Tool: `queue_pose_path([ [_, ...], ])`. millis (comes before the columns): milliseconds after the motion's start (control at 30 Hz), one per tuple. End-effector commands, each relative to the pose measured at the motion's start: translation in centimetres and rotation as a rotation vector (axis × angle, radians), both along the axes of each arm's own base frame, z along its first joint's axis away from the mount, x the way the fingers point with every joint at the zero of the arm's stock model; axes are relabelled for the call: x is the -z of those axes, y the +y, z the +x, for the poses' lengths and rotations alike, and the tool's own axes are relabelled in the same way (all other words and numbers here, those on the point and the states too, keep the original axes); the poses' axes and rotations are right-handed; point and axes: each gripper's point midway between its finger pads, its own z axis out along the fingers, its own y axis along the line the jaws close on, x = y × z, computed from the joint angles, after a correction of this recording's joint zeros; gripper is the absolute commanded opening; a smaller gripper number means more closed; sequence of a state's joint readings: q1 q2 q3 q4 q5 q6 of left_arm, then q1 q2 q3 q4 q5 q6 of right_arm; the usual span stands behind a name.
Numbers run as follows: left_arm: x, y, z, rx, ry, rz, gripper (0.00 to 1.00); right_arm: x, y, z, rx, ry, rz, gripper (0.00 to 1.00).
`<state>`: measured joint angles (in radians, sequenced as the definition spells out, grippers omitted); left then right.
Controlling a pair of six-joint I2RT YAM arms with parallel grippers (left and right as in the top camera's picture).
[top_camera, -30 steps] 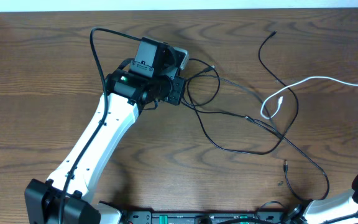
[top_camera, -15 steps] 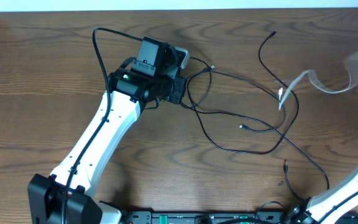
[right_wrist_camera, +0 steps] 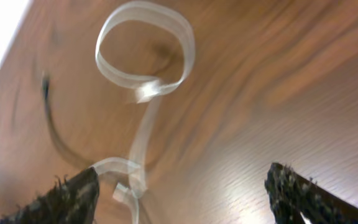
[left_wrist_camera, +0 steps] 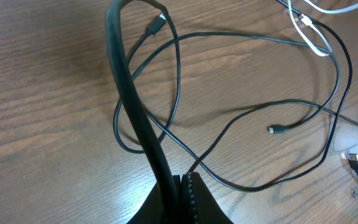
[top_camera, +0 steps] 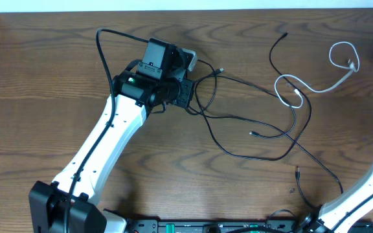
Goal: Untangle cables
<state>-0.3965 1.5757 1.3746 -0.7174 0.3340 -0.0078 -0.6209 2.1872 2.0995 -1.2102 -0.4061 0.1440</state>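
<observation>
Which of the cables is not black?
The short white cable, curled into loops at the table's far right. The other black cables are long and dark.

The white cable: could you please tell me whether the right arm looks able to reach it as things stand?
Probably yes. The right tool hangs open over the white cable, whose looped end lies loose on the table, with nothing between them.

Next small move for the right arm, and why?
Probably lower the right pincer onto the white cable and drag it toward the table's right edge. That pincer is open and empty above the cable. In the overhead view the white cable's left end overlaps the black cables, which the left pincer seems shut on, anchoring them.
</observation>
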Motion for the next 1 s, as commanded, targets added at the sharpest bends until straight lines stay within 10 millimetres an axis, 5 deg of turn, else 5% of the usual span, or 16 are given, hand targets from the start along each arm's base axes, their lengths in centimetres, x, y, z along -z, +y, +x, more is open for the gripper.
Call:
queue_pose_path([
  [0, 0.1, -0.1, 0.1, -0.013, 0.007, 0.000, 0.07, -2.1, 6.0, 0.9, -0.231, -0.052, 0.030, 0.82],
  [200, 0.1, -0.1, 0.1, -0.013, 0.007, 0.000, 0.08, -0.5, 15.6, 0.5, -0.542, 0.030, 0.051, 0.82],
  [400, 0.1, -0.1, 0.1, -0.013, 0.010, 0.001, 0.08, 3.3, 22.0, 0.5, -0.643, 0.121, 0.018, 0.81],
  [533, 0.1, -0.1, 0.0, -0.013, 0.011, 0.002, 0.07, 5.4, 24.0, -0.2, -0.642, 0.190, -0.012, 0.79],
  [767, 0.1, -0.1, 0.0, -0.013, 0.010, 0.001, 0.08, 8.0, 24.5, -1.2, -0.580, 0.282, -0.067, 0.75],
  [967, 0.1, -0.1, 0.0, -0.013, 0.010, 0.002, 0.08, 10.2, 26.3, 0.1, -0.545, 0.209, -0.022, 0.54],
])
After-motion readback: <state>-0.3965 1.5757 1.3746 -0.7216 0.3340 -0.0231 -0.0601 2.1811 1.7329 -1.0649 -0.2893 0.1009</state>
